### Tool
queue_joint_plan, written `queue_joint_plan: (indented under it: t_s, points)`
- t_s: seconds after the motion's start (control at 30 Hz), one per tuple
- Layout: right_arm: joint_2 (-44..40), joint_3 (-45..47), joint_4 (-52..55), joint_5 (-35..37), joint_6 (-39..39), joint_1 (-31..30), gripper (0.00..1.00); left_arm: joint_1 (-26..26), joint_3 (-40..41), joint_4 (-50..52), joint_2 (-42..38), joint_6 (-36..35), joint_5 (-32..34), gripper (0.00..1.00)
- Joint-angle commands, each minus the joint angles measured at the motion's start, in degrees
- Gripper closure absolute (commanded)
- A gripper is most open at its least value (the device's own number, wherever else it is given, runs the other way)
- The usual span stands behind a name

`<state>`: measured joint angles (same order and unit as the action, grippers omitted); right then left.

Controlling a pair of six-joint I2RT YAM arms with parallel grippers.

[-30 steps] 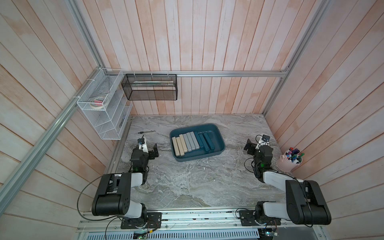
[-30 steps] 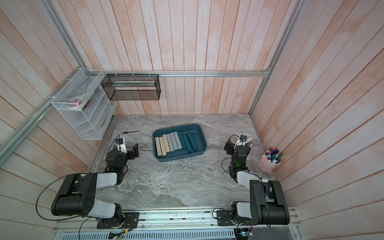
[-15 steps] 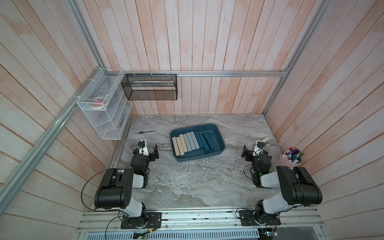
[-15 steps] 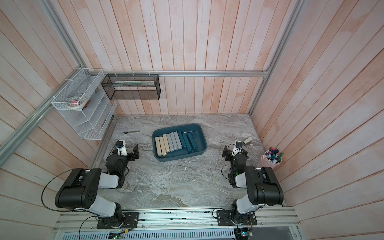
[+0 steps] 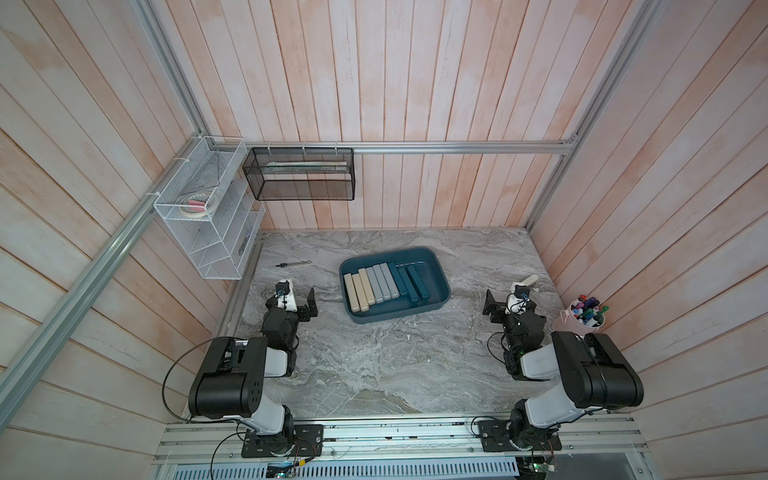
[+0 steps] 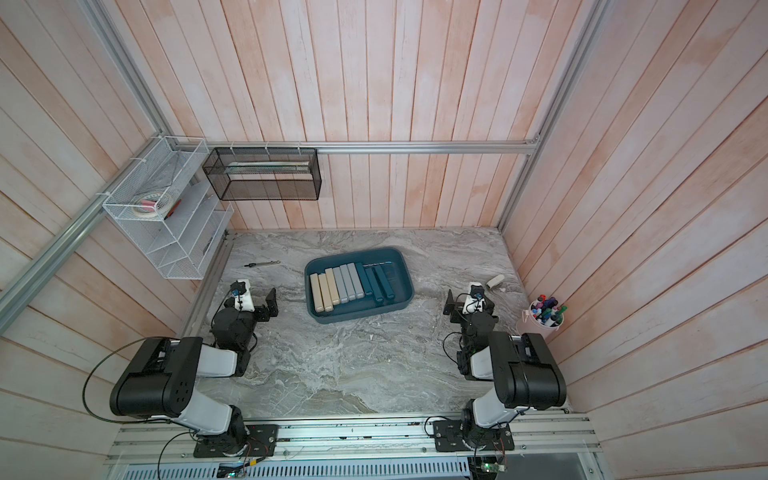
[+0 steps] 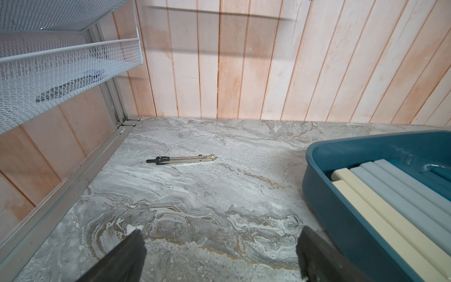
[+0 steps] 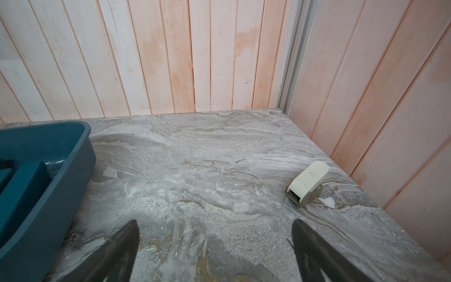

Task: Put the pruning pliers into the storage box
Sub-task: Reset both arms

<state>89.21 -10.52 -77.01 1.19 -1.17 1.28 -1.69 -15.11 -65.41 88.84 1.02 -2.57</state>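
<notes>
Nine long bars (image 5: 382,285) inside storage box (image 5: 395,318)

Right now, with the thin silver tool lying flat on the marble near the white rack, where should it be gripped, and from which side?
Grip the thin silver tool at mid-shaft, coming straight down from above with the left gripper, which is open and the nearer one. The tool is long, slim and flat on the table, so the jaws should close across its narrow width. A side approach would probably just push it along.
</notes>
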Motion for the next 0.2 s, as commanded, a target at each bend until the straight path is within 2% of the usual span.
queue_joint_plan:
  t_s: [0.0, 0.17]
  points:
    - [0.37, -0.54, -1.93, -0.68, 0.93, 0.04, 0.02, 0.14, -0.74, -1.39, 0.54, -0.75, 0.37, 0.00]
    - [0.40, -0.52, -1.96, -0.69, 0.98, 0.03, 0.02, 0.20, -0.76, -1.39, 0.56, -0.76, 0.37, 0.00]
